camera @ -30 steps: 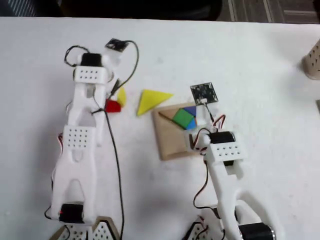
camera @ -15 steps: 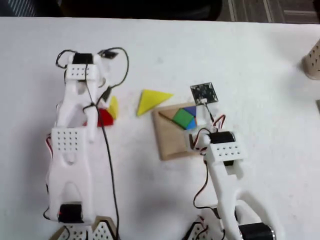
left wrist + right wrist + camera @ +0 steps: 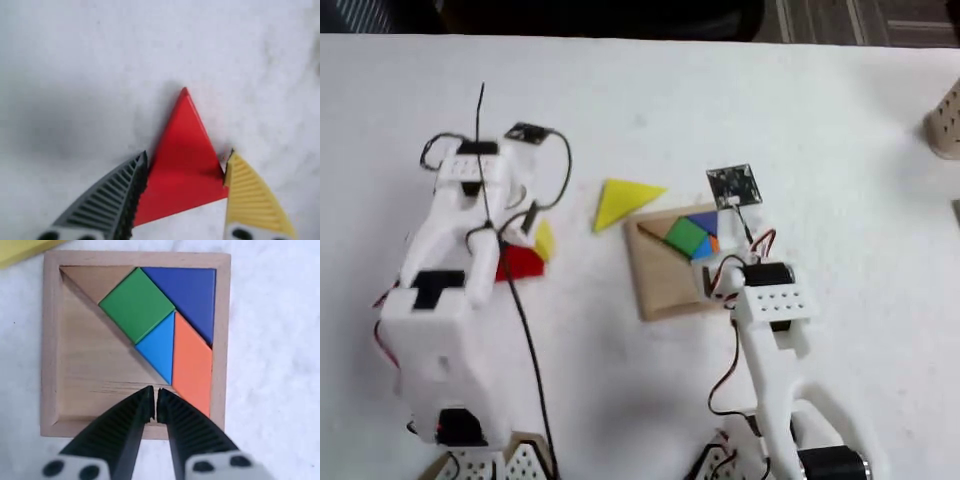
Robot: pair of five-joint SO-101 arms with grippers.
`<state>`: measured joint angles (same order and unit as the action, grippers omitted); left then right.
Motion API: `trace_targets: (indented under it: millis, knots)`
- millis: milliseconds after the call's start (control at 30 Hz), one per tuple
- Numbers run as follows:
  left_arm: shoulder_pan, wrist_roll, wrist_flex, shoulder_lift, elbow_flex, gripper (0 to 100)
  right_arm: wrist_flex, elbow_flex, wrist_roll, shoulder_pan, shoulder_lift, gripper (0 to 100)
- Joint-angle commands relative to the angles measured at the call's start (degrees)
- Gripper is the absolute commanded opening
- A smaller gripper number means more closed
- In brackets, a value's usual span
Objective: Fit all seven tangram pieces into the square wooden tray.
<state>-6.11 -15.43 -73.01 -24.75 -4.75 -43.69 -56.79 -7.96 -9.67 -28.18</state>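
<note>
- Left gripper (image 3: 186,154) is clamped on the red triangle (image 3: 182,150): the grey finger (image 3: 120,195) is pressed to one slanted edge, the yellow finger (image 3: 247,190) to the opposite corner.
- The red triangle is seen flat on the white table (image 3: 650,110), apex pointed away from the wrist, well apart from the square wooden tray (image 3: 48,340).
- Right gripper (image 3: 154,400) is closed with nothing in it. Only a thin slit is left between the black fingertips (image 3: 145,397), which are held over the tray's near rim.
- Five pieces are seated in the tray, packed into one half:
  - tan triangle (image 3: 95,280) in a corner
  - green square (image 3: 137,305) beside it
  - dark blue triangle (image 3: 187,290) in the next corner
  - light blue triangle (image 3: 157,350) touching the green square
  - orange parallelogram (image 3: 192,365) along the side wall
- Bare wood is seen over the other half of the tray floor.
- The yellow triangle (image 3: 620,200) is on the table just beside a tray corner, between tray and left arm.
</note>
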Motion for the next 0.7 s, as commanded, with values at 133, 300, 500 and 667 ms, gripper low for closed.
trace_targets:
  millis: [133, 300, 500, 667]
  knots:
    - [-1.5, -6.9, 6.9, 12.3, -13.5, 27, 1.1, 0.9, -0.6, 0.4, -2.2, 1.9]
    - [-3.1, -13.3, 7.9, 17.9, -15.7, 27, 1.1, 0.9, -0.6, 0.4, -2.1, 1.9]
    - [-3.9, -18.9, 14.0, 31.2, -25.7, 33, 1.1, 0.9, -0.6, 0.4, -2.1, 1.9]
    - [-3.8, -24.4, 17.1, 35.7, -34.0, 35, 1.1, 0.9, -0.6, 0.2, -2.1, 1.9]
